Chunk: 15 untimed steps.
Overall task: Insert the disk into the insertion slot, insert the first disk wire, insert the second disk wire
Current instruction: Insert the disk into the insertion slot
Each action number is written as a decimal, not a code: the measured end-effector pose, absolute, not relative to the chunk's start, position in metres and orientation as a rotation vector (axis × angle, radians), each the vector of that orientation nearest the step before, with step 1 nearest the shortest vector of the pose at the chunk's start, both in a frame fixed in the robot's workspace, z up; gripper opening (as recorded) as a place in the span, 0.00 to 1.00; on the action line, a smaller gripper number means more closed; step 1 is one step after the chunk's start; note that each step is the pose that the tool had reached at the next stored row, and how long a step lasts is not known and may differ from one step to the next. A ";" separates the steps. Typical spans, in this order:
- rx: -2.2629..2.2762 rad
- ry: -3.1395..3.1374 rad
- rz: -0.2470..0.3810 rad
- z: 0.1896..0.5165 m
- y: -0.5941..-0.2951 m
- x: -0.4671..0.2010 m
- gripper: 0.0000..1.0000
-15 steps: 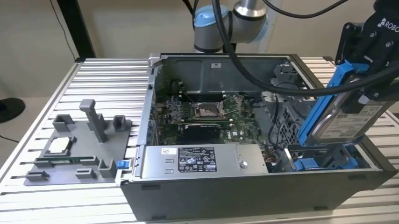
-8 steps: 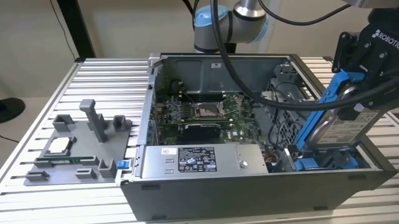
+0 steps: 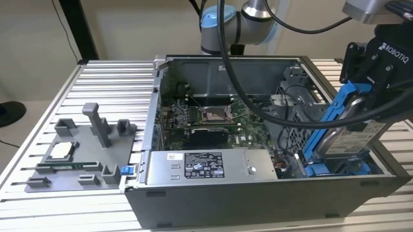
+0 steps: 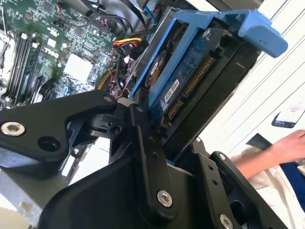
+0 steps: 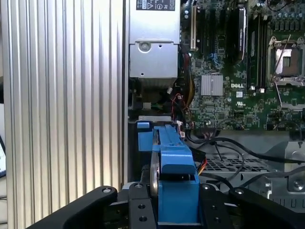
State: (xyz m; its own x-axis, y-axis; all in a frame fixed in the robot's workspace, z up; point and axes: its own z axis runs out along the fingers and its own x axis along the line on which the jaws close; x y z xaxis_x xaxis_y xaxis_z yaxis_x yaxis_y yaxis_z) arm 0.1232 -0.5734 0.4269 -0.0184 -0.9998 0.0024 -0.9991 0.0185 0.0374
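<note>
A ribbed metal table (image 3: pixel 96 82) by a pale wall (image 3: pixel 142 29) carries a grey parts tray (image 3: pixel 77 150) and an open computer case (image 3: pixel 258 205) — a black cable (image 3: pixel 224 53) hangs across it — where the claw (image 3: pixel 359 102) clamps the tilted disk (image 3: pixel 353 137), its lower end at the slot (image 3: pixel 339 169).

1. The computer case (image 3: pixel 258 208) lay open on the table (image 3: pixel 110 77), with a parts tray (image 3: pixel 77 159) beside it on the exterior view's left.
2. Inside, the power supply box (image 3: pixel 206 166) sat against the near wall, with the circuit board (image 3: pixel 206 121) behind it.
3. The disk (image 3: pixel 351 137) leaned tilted at the case's end on the exterior view's right. The gripper (image 3: pixel 361 101) clamped it, and its lower end was down by the slot (image 3: pixel 329 170).
</note>
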 end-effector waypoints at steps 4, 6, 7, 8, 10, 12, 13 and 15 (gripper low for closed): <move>2.178 -2.225 -0.039 0.422 -0.573 0.122 0.00; 2.175 -2.228 -0.039 0.420 -0.573 0.121 0.00; 2.174 -2.229 -0.039 0.418 -0.573 0.121 0.00; 2.173 -2.230 -0.039 0.416 -0.573 0.121 0.00; 2.171 -2.232 -0.039 0.413 -0.573 0.120 0.00; 2.170 -2.233 -0.039 0.410 -0.573 0.120 0.00; 2.169 -2.234 -0.039 0.408 -0.573 0.120 0.00; 2.169 -2.234 -0.039 0.404 -0.573 0.120 0.00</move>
